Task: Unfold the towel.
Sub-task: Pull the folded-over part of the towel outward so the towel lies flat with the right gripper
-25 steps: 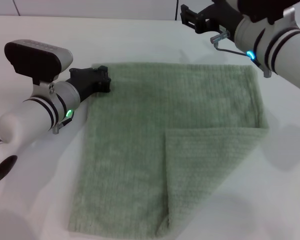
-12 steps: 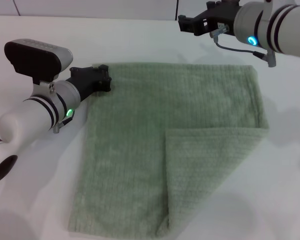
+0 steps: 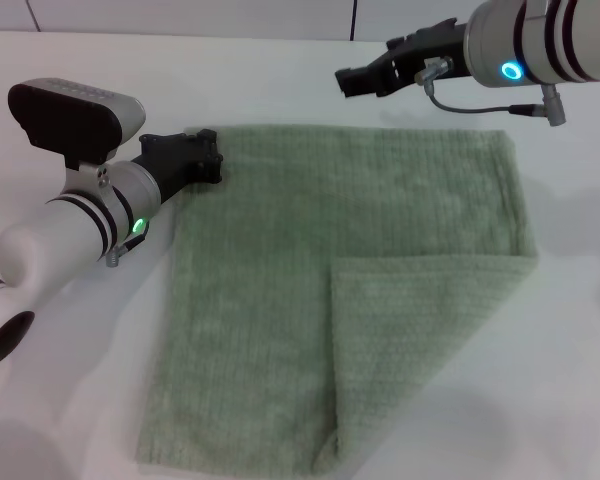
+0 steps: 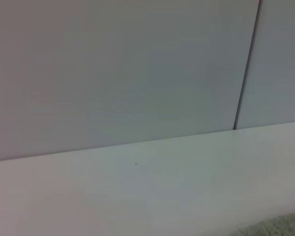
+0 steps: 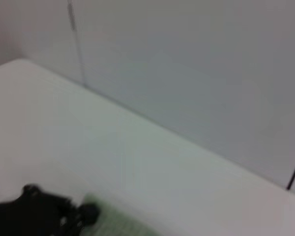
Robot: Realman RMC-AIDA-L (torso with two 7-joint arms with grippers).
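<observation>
The pale sage-green terry towel (image 3: 340, 290) lies spread on the white table (image 3: 70, 370), filling the middle of the scene. It is mostly flat, but its near-right corner is still doubled over: a triangular flap lies on top of the cloth from about the centre down toward 5 o'clock, with its folded edge along the right side.

The left gripper (image 3: 202, 160) sits at the towel's far-left corner, around 10 o'clock from the cloth's middle, its black fingers right at the hem; they look pinched on that corner, though I cannot tell for sure from here. The right gripper (image 3: 365, 78) hangs in the air above the far edge at roughly 12 o'clock, clear of the cloth and holding nothing; I cannot tell whether its fingers are parted.

To my eye the job is nearly finished, with that one flap left. Doing it well probably means bringing the right gripper down to the flap's free corner near the towel's centre, taking only the top layer, and drawing it outward toward 4 o'clock while the left one anchors its corner.
</observation>
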